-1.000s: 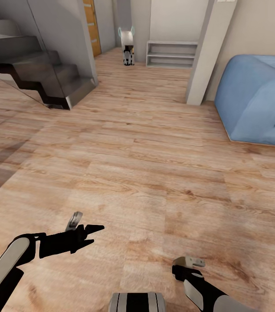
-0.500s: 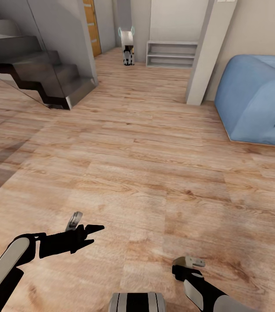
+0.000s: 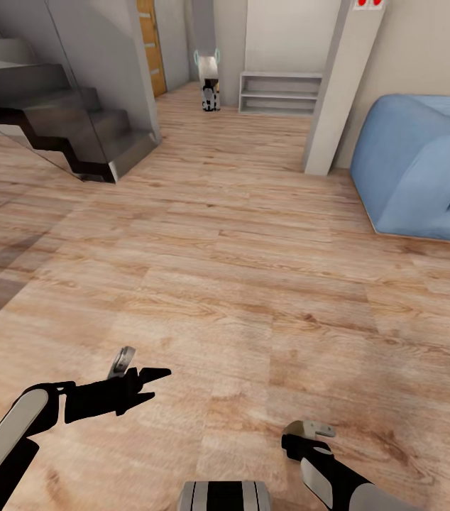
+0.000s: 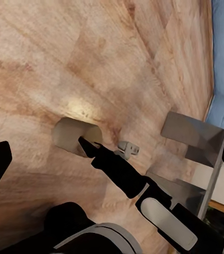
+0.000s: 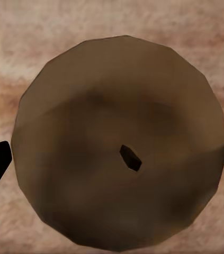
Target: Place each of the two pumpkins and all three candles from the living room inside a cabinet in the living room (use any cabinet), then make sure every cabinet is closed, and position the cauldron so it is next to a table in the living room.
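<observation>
While your right gripper [image 5: 112,159] clamps the candle [image 5: 119,143] between its jaws, drive smoothly; your left gripper [image 3: 136,372] stays spread, empty.

Open plank floor [image 3: 239,270] ahead; stairs [image 3: 62,121] crowd the left, sofa [image 3: 424,170] and pillar [image 3: 342,92] the right, maybe a low shelf [image 3: 280,91] beyond.
</observation>
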Motion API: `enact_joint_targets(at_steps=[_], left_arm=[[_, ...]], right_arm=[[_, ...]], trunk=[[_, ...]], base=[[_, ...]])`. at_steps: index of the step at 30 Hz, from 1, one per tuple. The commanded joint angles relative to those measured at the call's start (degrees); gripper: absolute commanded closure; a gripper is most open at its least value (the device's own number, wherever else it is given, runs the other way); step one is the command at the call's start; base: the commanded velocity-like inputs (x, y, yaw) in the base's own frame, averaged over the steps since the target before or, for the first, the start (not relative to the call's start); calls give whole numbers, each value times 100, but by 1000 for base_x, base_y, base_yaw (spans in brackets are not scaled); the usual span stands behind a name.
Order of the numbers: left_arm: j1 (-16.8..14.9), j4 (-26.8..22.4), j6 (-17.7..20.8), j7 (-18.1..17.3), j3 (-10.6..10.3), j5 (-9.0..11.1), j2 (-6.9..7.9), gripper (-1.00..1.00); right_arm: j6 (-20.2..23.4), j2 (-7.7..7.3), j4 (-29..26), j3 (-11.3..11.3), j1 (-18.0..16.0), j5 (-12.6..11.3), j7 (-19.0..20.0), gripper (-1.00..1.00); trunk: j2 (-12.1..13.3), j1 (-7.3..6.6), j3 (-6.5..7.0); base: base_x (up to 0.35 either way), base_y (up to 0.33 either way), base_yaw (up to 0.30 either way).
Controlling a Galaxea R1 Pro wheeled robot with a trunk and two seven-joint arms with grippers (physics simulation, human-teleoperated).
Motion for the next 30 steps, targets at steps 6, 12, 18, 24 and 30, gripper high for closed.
enact_joint_targets(at_steps=[6,12,18,24,30], left_arm=[[-3,-4,3,57,-5,67,4,-100],[-3,-4,3,57,-5,68,4,-100],[-3,-4,3,57,-5,68,4,-100],[-3,-4,3,58,-15,68,1,-100],[-3,5,-11,119,-54,11,-27,-100]], right_arm=[[-8,-2,-5,47,-3,-60,-34,100],[-8,-2,-5,47,-3,-60,-33,100],[-8,-10,-12,47,-3,-60,-30,100],[-7,-11,-13,45,-3,-60,-32,100],[-8,-11,-13,39,-3,-60,-31,100]], trunk=[[-1,-1,-3],[-1,-1,-3],[7,-16,130],[15,-32,263],[23,-47,396]], base=[[0,0,0],[0,0,0],[0,0,0],[0,0,0],[0,0,0]])
